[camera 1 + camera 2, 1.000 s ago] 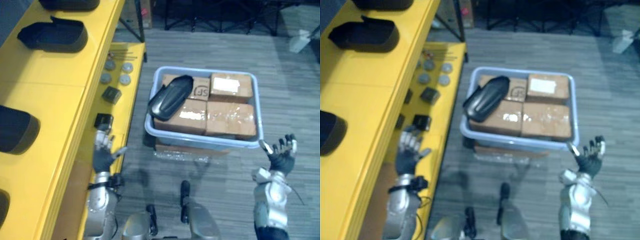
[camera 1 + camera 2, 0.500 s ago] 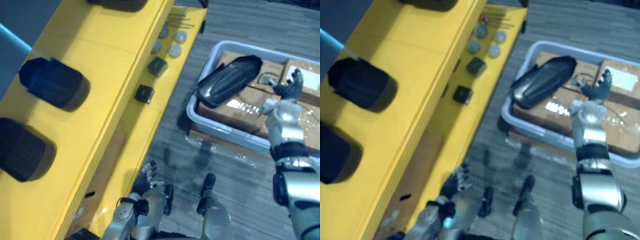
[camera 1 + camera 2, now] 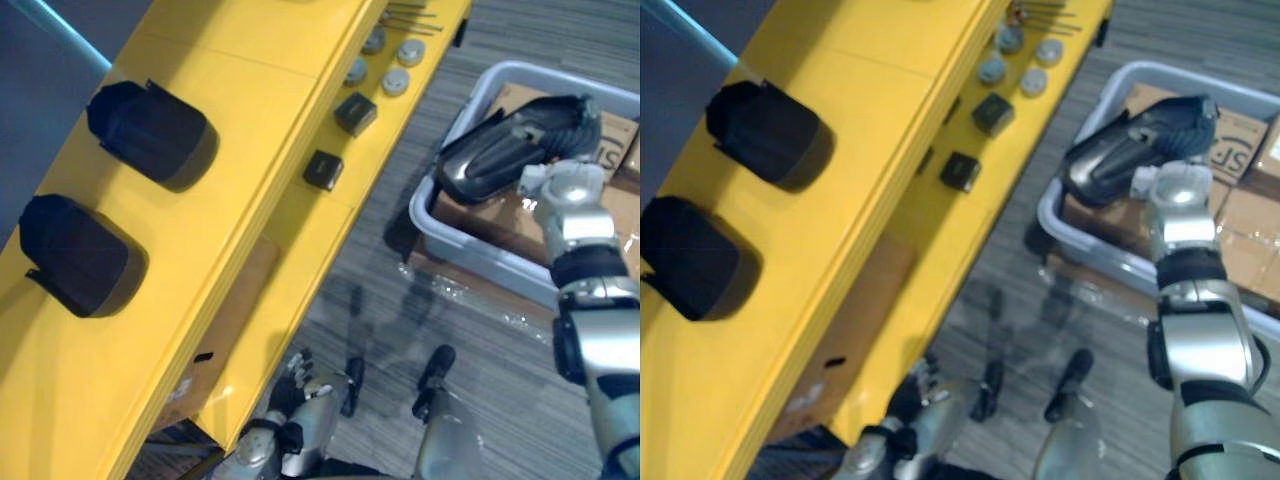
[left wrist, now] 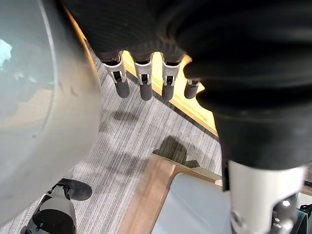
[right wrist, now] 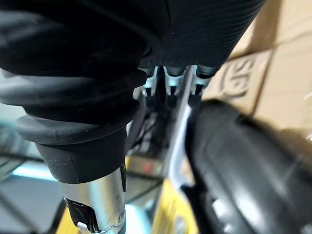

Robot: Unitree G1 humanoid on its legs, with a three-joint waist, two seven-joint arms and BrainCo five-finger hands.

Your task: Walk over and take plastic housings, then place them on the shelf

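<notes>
A black plastic housing [image 3: 510, 150] lies slanted on cardboard boxes [image 3: 1240, 215] inside a grey bin [image 3: 470, 245] at the right. My right hand [image 3: 567, 188] is at the housing's near right end, its fingers [image 5: 168, 92] reaching straight along the housing [image 5: 243, 165] and not curled round it. Two more black housings [image 3: 150, 132] [image 3: 80, 255] stand on the top of the yellow shelf [image 3: 260, 150] at the left. My left hand [image 3: 292, 380] hangs low beside the shelf's foot, with its fingers [image 4: 141, 80] relaxed and nothing in them.
Small dark blocks [image 3: 323, 168] and several round grey parts [image 3: 395, 70] lie on the shelf's lower level. A brown board [image 3: 225, 330] leans under the shelf. Grey plank floor [image 3: 380, 320] separates shelf and bin.
The camera has swung, shifting the whole scene. My right hand has reached forward from beside the bin to the housing's end. The left hand has moved lower.
</notes>
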